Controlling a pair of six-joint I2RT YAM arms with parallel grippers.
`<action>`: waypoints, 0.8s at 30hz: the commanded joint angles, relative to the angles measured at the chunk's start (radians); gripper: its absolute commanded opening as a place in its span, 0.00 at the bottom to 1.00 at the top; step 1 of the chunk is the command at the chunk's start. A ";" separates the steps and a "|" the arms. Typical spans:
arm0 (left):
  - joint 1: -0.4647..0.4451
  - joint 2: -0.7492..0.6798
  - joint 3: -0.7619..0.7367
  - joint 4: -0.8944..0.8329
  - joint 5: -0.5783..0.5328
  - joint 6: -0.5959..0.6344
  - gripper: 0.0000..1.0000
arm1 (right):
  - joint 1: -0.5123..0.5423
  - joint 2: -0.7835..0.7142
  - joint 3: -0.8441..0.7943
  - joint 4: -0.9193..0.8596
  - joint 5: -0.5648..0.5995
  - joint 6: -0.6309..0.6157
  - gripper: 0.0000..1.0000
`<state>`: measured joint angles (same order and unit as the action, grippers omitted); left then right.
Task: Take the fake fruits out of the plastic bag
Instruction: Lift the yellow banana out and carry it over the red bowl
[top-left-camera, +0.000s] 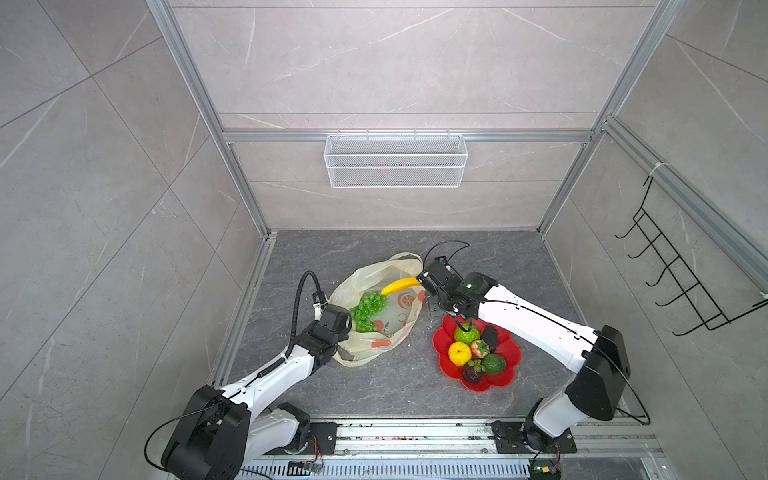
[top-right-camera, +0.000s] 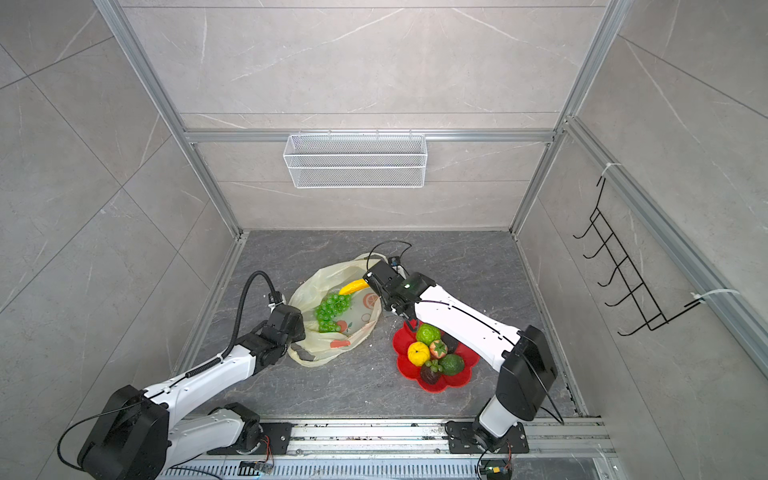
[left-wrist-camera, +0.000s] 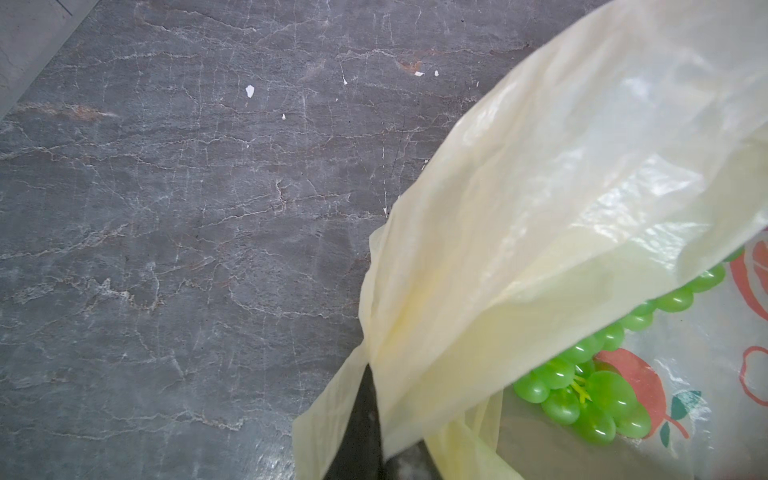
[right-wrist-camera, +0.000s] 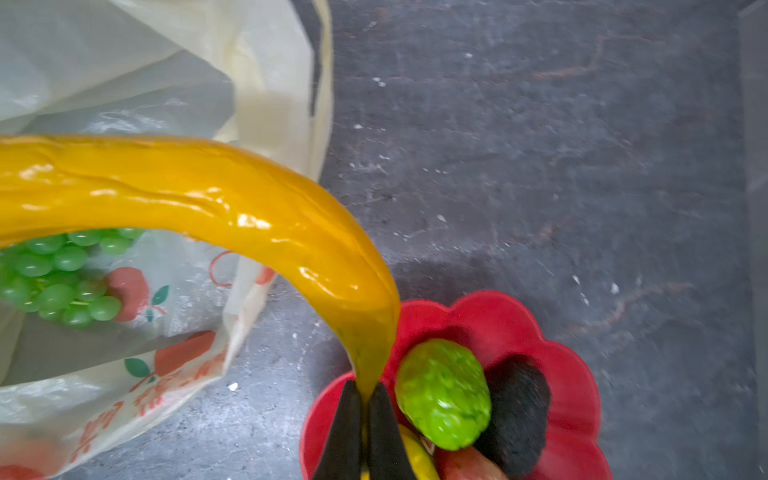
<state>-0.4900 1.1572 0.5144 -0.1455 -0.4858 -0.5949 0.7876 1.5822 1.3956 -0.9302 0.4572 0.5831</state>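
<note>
While both top views show the right gripper (top-left-camera: 419, 279) clamped on the banana (top-left-camera: 401, 286), length pointing left over the plastic bag (top-left-camera: 365, 272), the red plate (top-left-camera: 510, 347) lies lower right. Left wrist view: the left gripper (left-wrist-camera: 372, 399) pinches bag film beside the grape bunch (left-wrist-camera: 582, 399). Right wrist view: that plate shows just behind the pinched tip.

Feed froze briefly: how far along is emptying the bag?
Done: several fruits sit on the red plate. In hand: right gripper holds the banana by its end above the bag; left gripper pinches the bag's edge. Left: the grape bunch inside.
</note>
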 joint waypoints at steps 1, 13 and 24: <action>0.005 -0.024 0.026 -0.005 0.009 -0.014 0.00 | -0.045 -0.083 -0.063 -0.157 0.068 0.125 0.02; 0.010 -0.016 0.020 0.001 0.055 -0.023 0.00 | -0.222 -0.416 -0.355 -0.327 0.018 0.414 0.01; 0.021 0.008 0.022 0.010 0.095 -0.029 0.00 | -0.240 -0.508 -0.515 -0.359 -0.013 0.636 0.00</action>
<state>-0.4767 1.1622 0.5144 -0.1452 -0.4080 -0.6079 0.5545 1.0824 0.9035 -1.2625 0.4442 1.1332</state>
